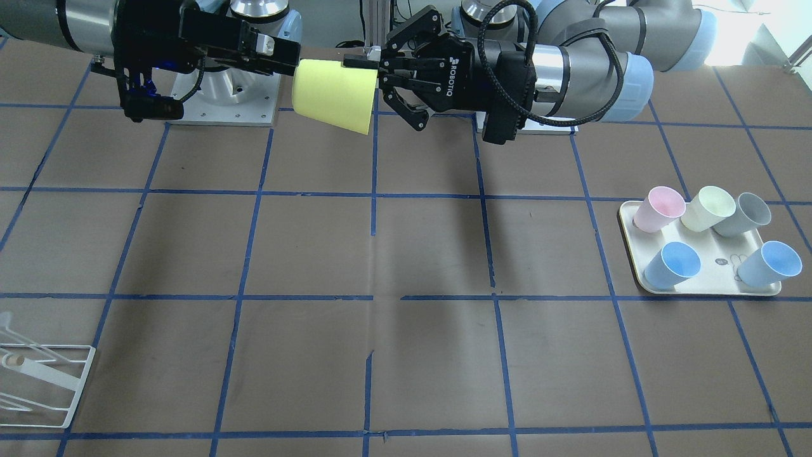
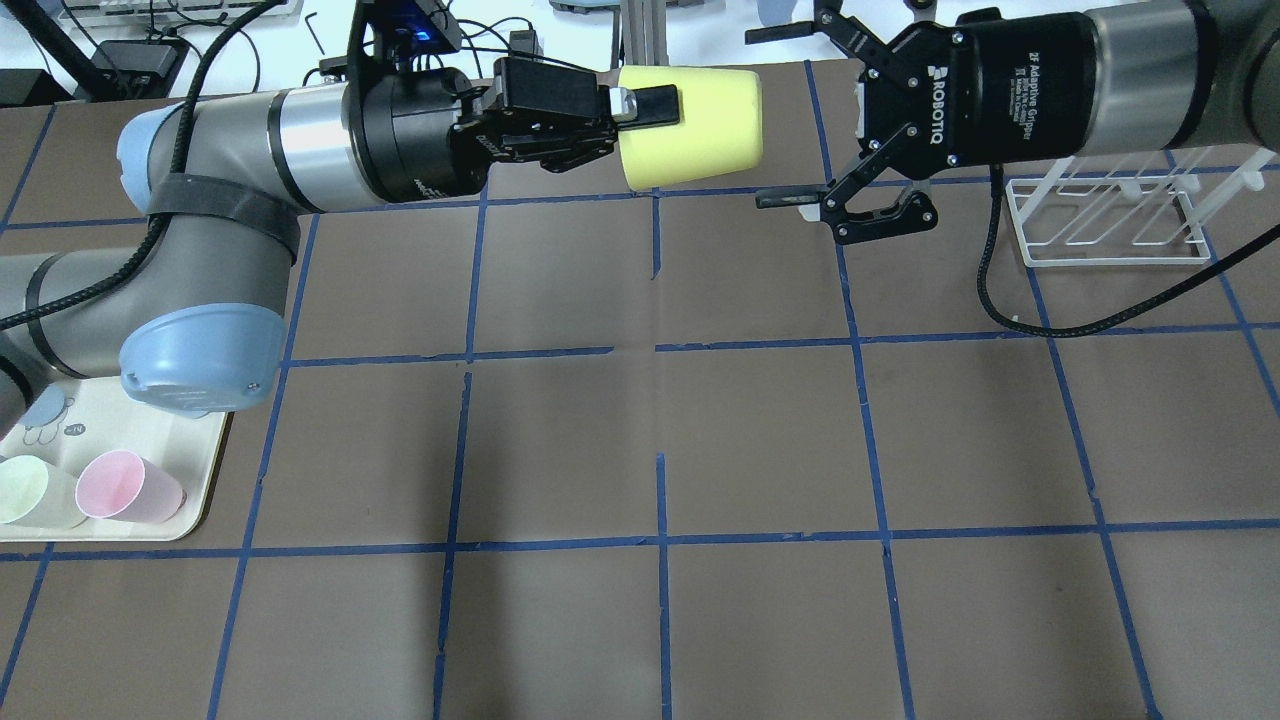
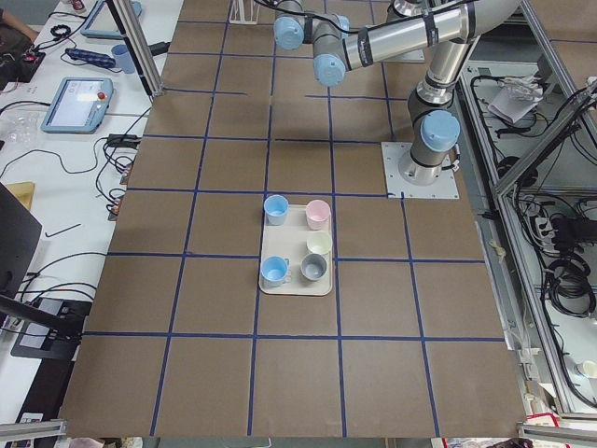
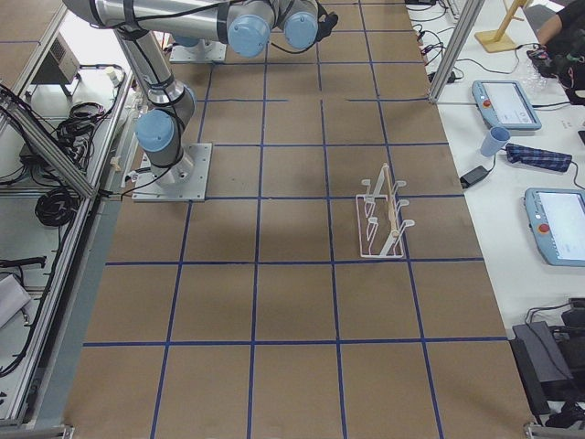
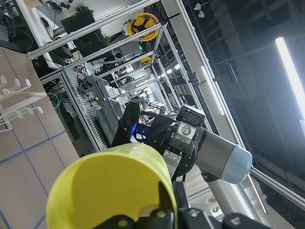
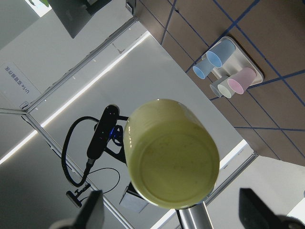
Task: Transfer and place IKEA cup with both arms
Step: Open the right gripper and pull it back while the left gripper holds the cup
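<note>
The yellow cup (image 2: 690,125) is in the air, well above the desk (image 2: 640,440), lying on its side between the two arms. The left end effector (image 2: 645,108) pinches the cup at the rim. One finger lies on the outside of the wall, and from the left wrist view the other seems to be inside the mouth. The closed bottom of the cup points toward the right end effector (image 2: 778,118), which is spread wide. Its fingertips are about level with the bottom of the cup, one on each side, and they do not touch the wall. In the right wrist view the bottom sits in the middle between the two blurred fingers.

I judge this to be the hand-over step, just after the right side has let go. The cup is tapered and smooth, so if the left fingers hold it only loosely, the cup may squeeze out of them. If one right finger brushes the wall on its way out, it will push the cup sideways, and the thin rim hold of the left side may let it turn. If the left side opens too early, the cup will fall to the desk. The tray with the other cups is probably the goal, but I cannot be sure.
</note>
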Motion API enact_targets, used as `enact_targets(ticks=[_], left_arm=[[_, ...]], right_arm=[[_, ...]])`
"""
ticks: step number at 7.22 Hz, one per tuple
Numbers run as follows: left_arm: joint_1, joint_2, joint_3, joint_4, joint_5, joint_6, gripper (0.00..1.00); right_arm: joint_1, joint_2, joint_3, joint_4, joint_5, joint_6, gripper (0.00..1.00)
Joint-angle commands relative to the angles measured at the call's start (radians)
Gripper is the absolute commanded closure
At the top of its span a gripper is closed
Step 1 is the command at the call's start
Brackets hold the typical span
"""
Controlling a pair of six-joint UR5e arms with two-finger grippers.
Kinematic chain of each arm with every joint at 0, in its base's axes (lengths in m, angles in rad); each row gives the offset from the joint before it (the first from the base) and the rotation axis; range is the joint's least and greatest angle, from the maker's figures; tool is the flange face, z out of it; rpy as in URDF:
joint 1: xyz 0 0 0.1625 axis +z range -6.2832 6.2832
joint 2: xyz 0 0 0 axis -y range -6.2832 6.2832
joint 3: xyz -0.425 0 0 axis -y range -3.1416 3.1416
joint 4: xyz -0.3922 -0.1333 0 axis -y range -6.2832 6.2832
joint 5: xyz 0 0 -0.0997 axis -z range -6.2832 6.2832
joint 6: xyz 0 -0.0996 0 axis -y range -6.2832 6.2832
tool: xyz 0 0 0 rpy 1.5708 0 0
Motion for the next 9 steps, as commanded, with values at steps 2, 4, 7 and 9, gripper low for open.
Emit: enact_targets(ticks=[2, 4, 7, 9], left_arm=[[0.007, 0.003, 0.006, -0.002, 0.015, -0.005, 1.00], [0.028, -0.001, 0.061, 0.001, 0.184, -0.141, 1.00], [0.067, -0.027, 0.285, -0.047, 0.674, -0.264, 1.00], [0.107, -0.030, 0.301, -0.053, 0.997, -0.229, 1.00]], right_arm=[[0.000, 0.001, 0.000, -0.013, 0.000, -0.001, 0.00], [0.000, 0.001, 0.002, -0.014, -0.002, 0.000, 0.00], [0.001, 0.011, 0.003, -0.139, -0.220, 0.004, 0.00], [0.001, 0.019, 0.003, -0.250, -0.514, 0.004, 0.00]])
